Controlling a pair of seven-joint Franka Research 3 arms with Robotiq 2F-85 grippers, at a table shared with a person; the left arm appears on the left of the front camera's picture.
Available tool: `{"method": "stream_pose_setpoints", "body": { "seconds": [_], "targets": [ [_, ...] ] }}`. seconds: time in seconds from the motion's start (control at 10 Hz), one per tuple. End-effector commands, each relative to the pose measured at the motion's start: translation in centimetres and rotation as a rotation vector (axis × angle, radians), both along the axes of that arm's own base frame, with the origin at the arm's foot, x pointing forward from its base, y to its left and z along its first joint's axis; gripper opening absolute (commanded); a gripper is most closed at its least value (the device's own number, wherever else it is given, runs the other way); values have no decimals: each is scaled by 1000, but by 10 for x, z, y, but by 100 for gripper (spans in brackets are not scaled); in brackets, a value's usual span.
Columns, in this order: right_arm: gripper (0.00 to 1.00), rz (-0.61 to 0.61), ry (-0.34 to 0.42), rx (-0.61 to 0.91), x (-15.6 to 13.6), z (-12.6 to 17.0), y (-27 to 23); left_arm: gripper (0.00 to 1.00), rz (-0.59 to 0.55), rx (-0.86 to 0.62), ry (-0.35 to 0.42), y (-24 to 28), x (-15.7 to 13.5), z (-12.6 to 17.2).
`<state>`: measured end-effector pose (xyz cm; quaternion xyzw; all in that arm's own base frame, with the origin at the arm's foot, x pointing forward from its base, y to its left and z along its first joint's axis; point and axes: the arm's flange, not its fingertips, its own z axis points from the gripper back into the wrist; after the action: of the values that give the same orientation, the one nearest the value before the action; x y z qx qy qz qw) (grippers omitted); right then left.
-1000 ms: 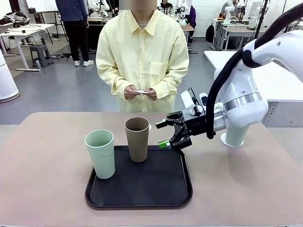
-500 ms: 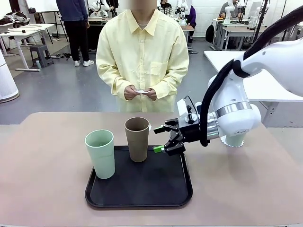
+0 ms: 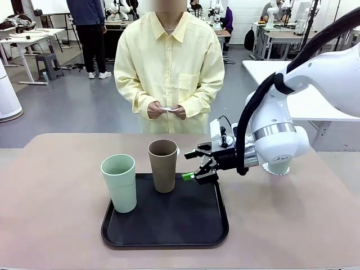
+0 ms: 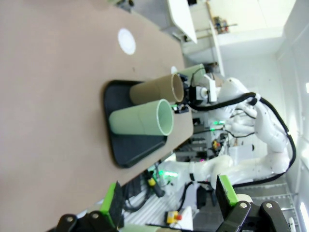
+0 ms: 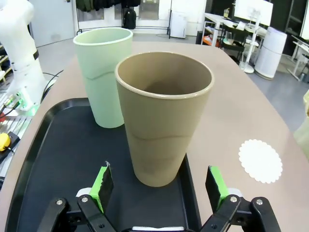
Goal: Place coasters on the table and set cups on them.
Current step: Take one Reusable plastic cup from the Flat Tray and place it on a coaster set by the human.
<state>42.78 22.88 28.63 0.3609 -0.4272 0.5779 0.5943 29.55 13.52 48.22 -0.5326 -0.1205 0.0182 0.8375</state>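
Note:
A brown cup and a pale mint cup stand upright on a black tray. My right gripper hovers open just right of the brown cup, fingers pointing at it. In the right wrist view the brown cup stands just ahead of the open right gripper, with the mint cup behind it. A bare coaster lies on the table beside the tray. Another mint cup stands on a coaster, mostly hidden behind my right arm. My left gripper is open, far from the cups.
A person in a yellow shirt stands at the far side of the beige-pink table, holding a small white coaster in both hands. There is bare tabletop to the left of the tray and in front of it.
My right gripper has moved down a little beside the brown cup, staying open. Cups and the person's hands have not moved.

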Motion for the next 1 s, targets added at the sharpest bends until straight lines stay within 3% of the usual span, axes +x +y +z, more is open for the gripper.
{"method": "stream_pose_setpoints", "body": {
  "seconds": [0.0, 0.3, 0.9],
  "targets": [
    [100, 21, -4, 14, 0, 1, 0, 100, -2, -13, -15, 0, 1, 0],
    [100, 20, 71, 87, 11, -9, 11, 100, -2, -13, -15, 0, 1, 0],
    [100, 32, 107, 98, 22, -25, 33, 100, -2, -13, -15, 0, 1, 0]
  ]
}}
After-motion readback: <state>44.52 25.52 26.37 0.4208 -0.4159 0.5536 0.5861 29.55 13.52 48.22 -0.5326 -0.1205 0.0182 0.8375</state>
